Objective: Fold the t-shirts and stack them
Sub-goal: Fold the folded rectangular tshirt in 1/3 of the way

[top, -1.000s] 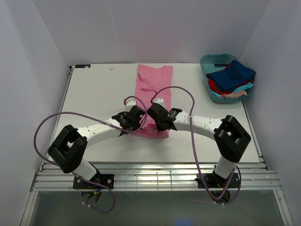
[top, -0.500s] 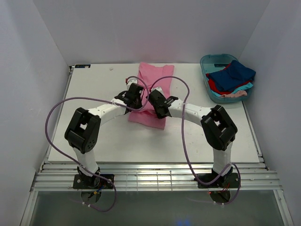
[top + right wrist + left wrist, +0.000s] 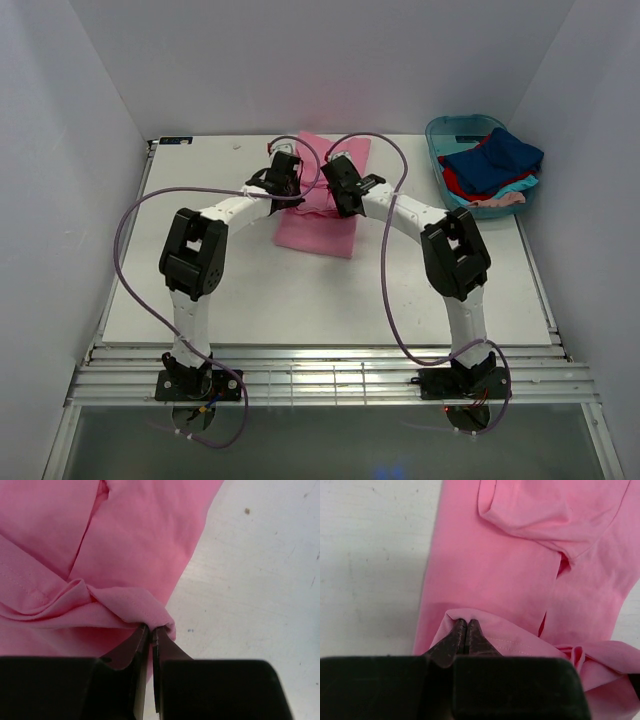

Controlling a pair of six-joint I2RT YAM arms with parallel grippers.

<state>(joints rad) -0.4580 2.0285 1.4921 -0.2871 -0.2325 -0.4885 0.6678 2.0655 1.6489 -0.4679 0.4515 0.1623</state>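
Fold in progress. The pink t-shirt point(image 3: 318, 228) lies far-centre on the counter point(image 3: 200, 270), with its near part doubled back. The left hand point(image 3: 466, 625) and right hand point(image 3: 150, 628) are each pinched shut on a hem corner, side by side above its far half. Open counter lies left, right and near. The other t-shirts point(image 3: 495, 165) fill the teal tub point(image 3: 440, 135) at the far right corner. A second earlier both hands held the hem mid-counter, with the shirt stretched long.
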